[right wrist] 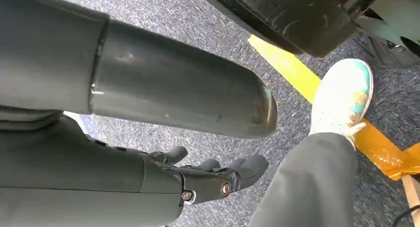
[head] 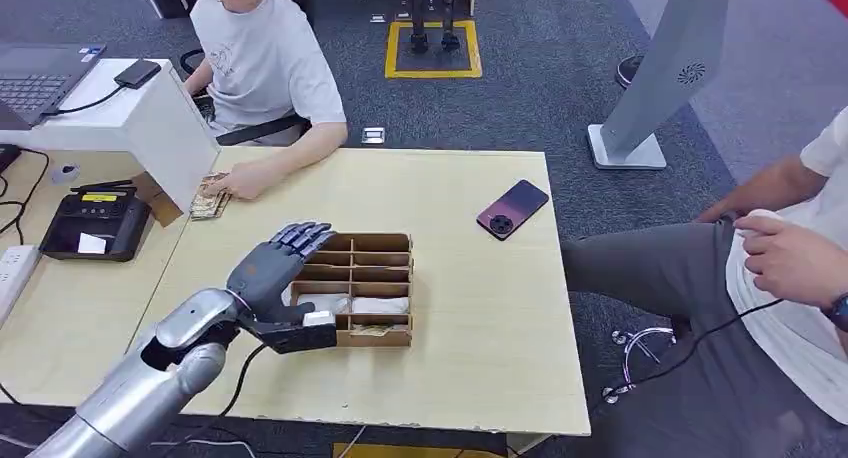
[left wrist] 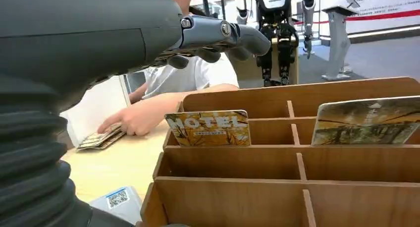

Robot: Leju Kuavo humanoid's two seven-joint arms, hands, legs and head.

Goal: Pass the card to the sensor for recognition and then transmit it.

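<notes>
Pale wood forms the counter (head: 480, 318), and nearest the robot its left robot hand (head: 275, 268) hovers at the left edge of a wooden compartment tray (head: 395, 243), fingers spread and extended, holding nothing. The left wrist view shows two cards standing upright in the tray: a yellow card printed "HOTEL" (left wrist: 208, 129) in one compartment, and a second card (left wrist: 369, 121) with a brownish picture in the compartment beside it. The right robot hand (right wrist: 208, 180) hangs beside the robot over grey carpet, fingers loosely apart and empty, near a seated person's trouser leg (right wrist: 307, 187) and one pale shoe (right wrist: 344, 95).

Further along the counter, one dark phone (head: 512, 209) lies face down, well apart from the tray. At the left, a black card reader (head: 95, 223) sits on an adjoining counter. At the far edge, a person's hand (head: 240, 181) rests on a small stack of cards (head: 208, 204). One laptop (head: 40, 78) sits on a white box beyond.
</notes>
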